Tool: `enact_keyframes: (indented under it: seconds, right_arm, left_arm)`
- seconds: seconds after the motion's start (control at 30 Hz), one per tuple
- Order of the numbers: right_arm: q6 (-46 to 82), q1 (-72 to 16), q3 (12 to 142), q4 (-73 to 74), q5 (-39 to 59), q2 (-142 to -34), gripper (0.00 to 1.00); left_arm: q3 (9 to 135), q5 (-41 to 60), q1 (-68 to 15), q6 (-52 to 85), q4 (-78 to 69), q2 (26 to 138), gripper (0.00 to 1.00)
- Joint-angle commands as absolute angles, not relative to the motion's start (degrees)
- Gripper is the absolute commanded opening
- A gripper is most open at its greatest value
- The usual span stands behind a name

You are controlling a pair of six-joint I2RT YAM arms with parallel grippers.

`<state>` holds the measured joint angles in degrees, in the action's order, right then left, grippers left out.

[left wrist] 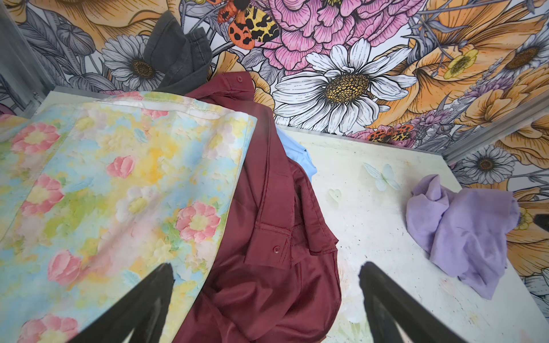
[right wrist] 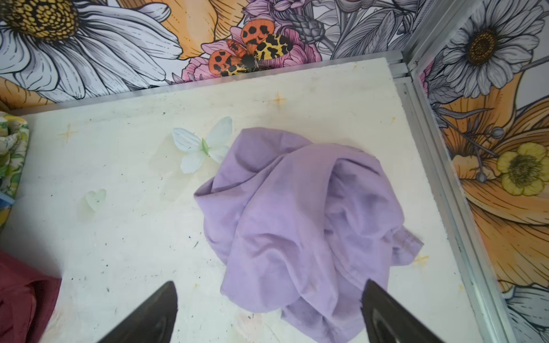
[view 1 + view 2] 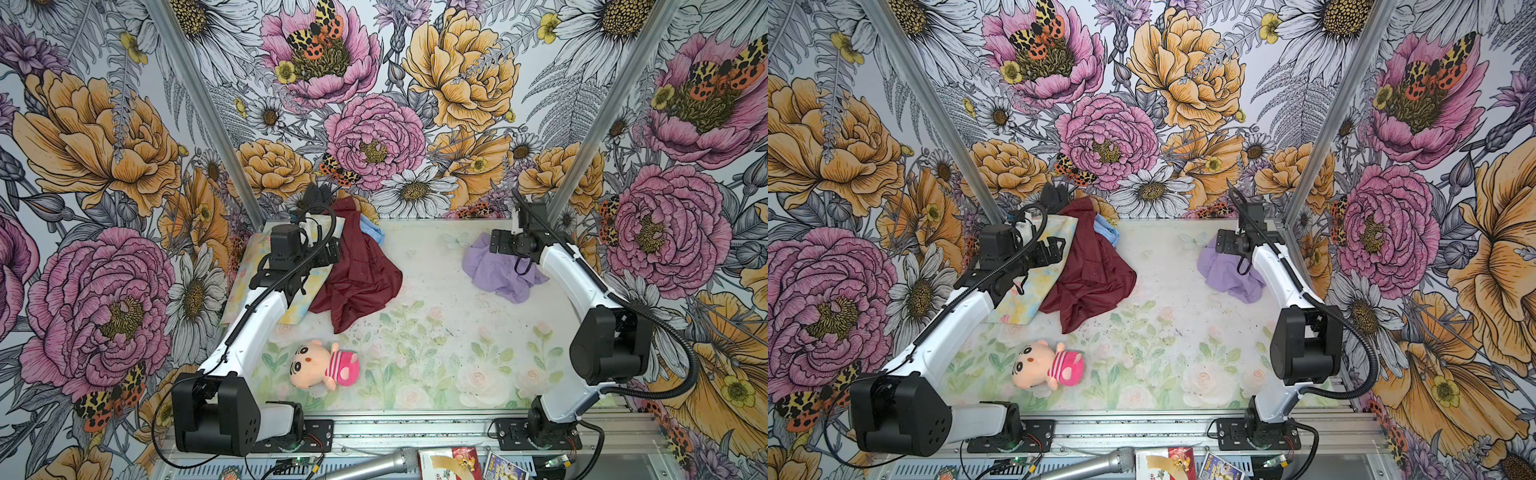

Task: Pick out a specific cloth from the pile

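The pale lavender cloth (image 3: 494, 274) (image 3: 1225, 272) (image 2: 297, 222) lies crumpled on the table at the back right, apart from the pile. My right gripper (image 2: 270, 284) (image 3: 498, 242) hangs open high above it, and its fingers hold nothing. The pile sits at the back left: a maroon cloth (image 3: 359, 276) (image 1: 267, 237), a light blue cloth (image 3: 372, 233), a dark grey one (image 1: 175, 56) and a pastel floral sheet (image 1: 118, 178) on top. My left gripper (image 1: 265, 267) (image 3: 330, 251) is open above the maroon cloth's edge, empty.
A pink-striped plush doll (image 3: 324, 365) lies near the front left of the table (image 3: 436, 332). A microphone (image 3: 374, 461) and small cards sit beyond the front rail. Aluminium posts (image 3: 208, 112) and floral walls close in the back and sides.
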<state>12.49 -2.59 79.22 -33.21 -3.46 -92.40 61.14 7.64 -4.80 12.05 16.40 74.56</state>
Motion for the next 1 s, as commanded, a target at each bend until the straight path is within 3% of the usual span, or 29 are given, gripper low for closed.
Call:
enact_keyframes:
  seconds: [0.0,0.5,0.67,0.97]
  right_arm:
    - [10.8,-3.0,72.6,-22.6,-5.3,-83.6,0.98]
    - [6.7,-2.3,38.0,9.1,-10.5,-62.8,0.99]
    - [7.4,-1.3,30.1,19.5,-10.6,-63.6,0.99]
    - [7.0,0.3,22.7,33.4,-8.2,-69.5,0.99]
  left_arm:
    - [58.6,3.8,-4.0,11.2,12.2,71.8,0.99]
    - [42.3,-11.5,-4.5,10.8,-7.1,66.0,0.99]
    - [40.8,-16.1,-3.6,9.4,-8.3,68.4,0.99]
    - [31.8,-14.8,4.4,8.5,-16.3,68.9,0.99]
